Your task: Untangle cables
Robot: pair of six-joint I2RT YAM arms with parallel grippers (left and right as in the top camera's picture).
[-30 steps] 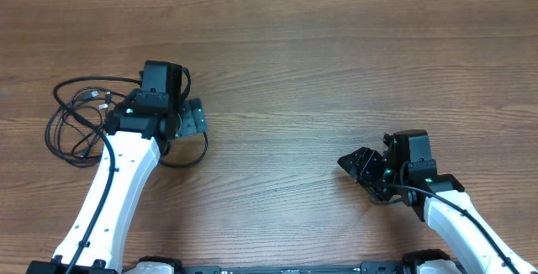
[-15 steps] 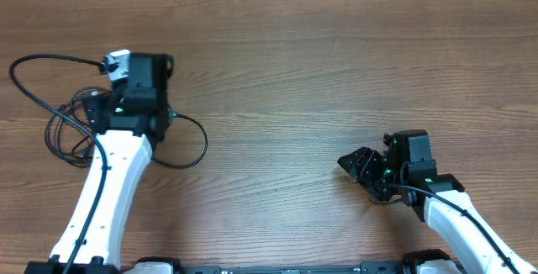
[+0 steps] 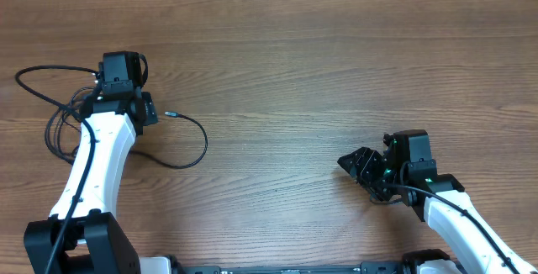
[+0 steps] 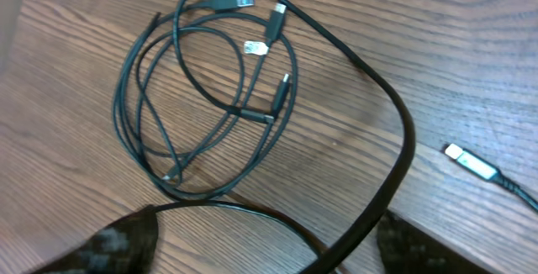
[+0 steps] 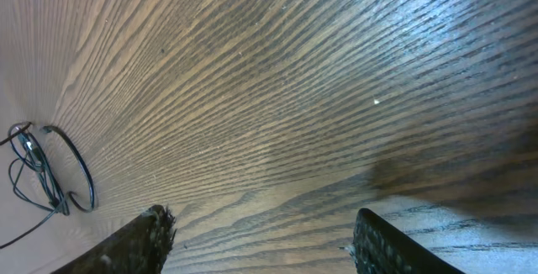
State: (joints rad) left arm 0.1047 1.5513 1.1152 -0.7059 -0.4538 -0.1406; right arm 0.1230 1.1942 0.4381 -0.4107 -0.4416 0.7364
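Note:
The cables are thin black cords at the table's left. A tangled coil point(image 3: 63, 131) lies by my left arm, with the arm's own cable looping out toward the upper left. One strand point(image 3: 202, 139) curves right and ends in a silvery plug point(image 3: 171, 115). In the left wrist view the coil point(image 4: 210, 97) with several plug ends lies ahead, and the silvery plug point(image 4: 466, 160) is at right. My left gripper point(image 3: 141, 108) point(image 4: 269, 240) is open, and a raised strand point(image 4: 395, 139) passes between its fingers. My right gripper point(image 3: 353, 163) point(image 5: 261, 240) is open and empty, far right of the cables.
The wooden table point(image 3: 294, 72) stretches between the two arms. The right wrist view shows bare wood with the cables point(image 5: 38, 169) small at its far left edge.
My left arm has swung left and toward the far edge. The arm's own cable loop moved left with it. The strand with the silvery plug now lies uncovered. The right arm has not moved.

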